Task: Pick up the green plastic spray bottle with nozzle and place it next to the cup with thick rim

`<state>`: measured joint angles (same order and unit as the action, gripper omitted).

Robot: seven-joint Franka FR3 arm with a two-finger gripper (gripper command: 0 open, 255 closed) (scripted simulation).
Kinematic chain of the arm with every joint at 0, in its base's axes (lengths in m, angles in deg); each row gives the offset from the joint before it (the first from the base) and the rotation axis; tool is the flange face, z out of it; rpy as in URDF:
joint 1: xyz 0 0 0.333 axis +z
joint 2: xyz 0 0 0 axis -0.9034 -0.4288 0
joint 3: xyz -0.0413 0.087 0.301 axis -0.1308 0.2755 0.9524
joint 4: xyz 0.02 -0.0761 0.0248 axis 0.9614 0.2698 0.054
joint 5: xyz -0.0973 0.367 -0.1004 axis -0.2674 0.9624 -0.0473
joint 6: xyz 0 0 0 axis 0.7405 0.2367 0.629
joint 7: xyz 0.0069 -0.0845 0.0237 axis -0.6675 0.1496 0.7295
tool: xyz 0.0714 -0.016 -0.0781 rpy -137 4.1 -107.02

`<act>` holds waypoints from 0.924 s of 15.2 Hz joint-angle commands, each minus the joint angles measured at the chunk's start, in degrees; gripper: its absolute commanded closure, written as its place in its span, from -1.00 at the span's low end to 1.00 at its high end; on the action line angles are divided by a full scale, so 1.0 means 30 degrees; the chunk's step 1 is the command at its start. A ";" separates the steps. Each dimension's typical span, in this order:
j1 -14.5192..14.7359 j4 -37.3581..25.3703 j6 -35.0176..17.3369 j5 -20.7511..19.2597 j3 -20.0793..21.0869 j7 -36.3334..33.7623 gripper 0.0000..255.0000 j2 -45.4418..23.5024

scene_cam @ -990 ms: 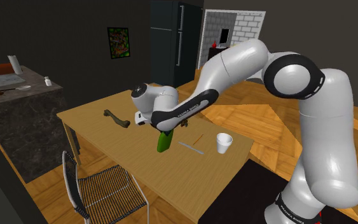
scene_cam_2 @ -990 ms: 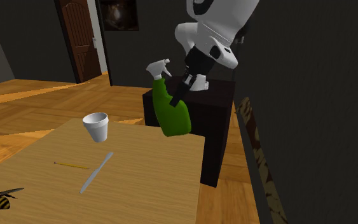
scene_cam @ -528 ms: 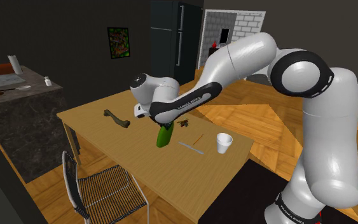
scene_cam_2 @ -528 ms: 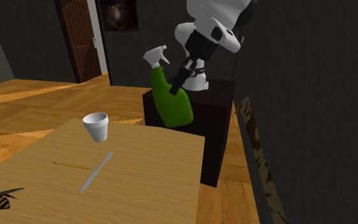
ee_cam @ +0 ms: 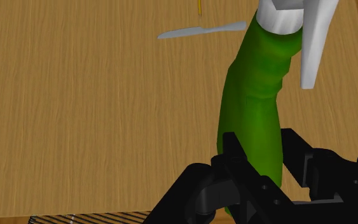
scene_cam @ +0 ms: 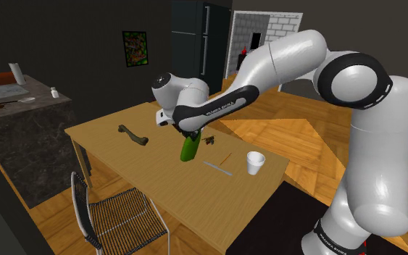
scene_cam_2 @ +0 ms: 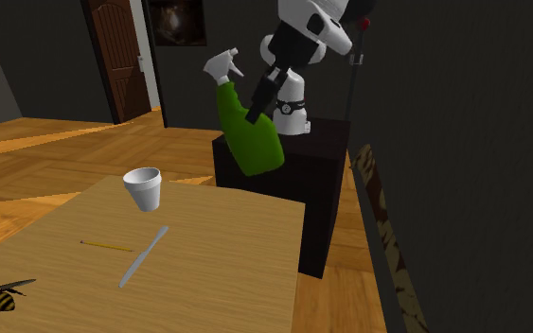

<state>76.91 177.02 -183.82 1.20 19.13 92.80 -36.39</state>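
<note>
Spray bottle (scene_cam_2: 248, 137): lifted higher than a second ago, well clear of the bench (scene_cam_2: 226, 255), and swung round, with the white nozzle head tipped further over toward the side of the cup (scene_cam_2: 144, 188). Held fast in the pincer (ee_cam: 259, 137), both black fingers pressed against the green part below the head. Pick-up therefore judged done and the carry begun; roughly the middle of the task, with the approach, the lowering and the letting-go not yet made. Read across the second exterior view from its left: first a thin yellow stick (scene_cam_2: 106, 246), flat on the bench, nearer the camera than the cup and a little to its left; then the cup itself, white, upright, heavy at the rim, with a grey strip (scene_cam_2: 144, 255) lying just in front of it; then, right of the cup and above its rim, the bottle in mid-air, slanted, well apart from the cup. As to looks: deep glossy green, narrow with shallow ridges below the neck, swelling to a rounded base; white trigger head on top. Probably light and smooth-walled, so apt to swing or slip if moved sharply; best set down base first, just beside the cup, without nudging it.
</note>
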 commanded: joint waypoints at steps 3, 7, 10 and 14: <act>-0.1121 0.1483 -0.1236 -0.0149 -0.0589 0.1126 1.00 0.1033; -0.2237 0.2747 -0.2518 -0.0347 -0.1274 0.2325 1.00 0.1853; -0.3062 0.3449 -0.3436 -0.0499 -0.1825 0.3282 1.00 0.2288; -0.4159 0.4063 -0.4607 -0.0675 -0.2585 0.4633 1.00 0.2630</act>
<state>65.39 188.06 -196.30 -0.59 12.04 105.69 -29.10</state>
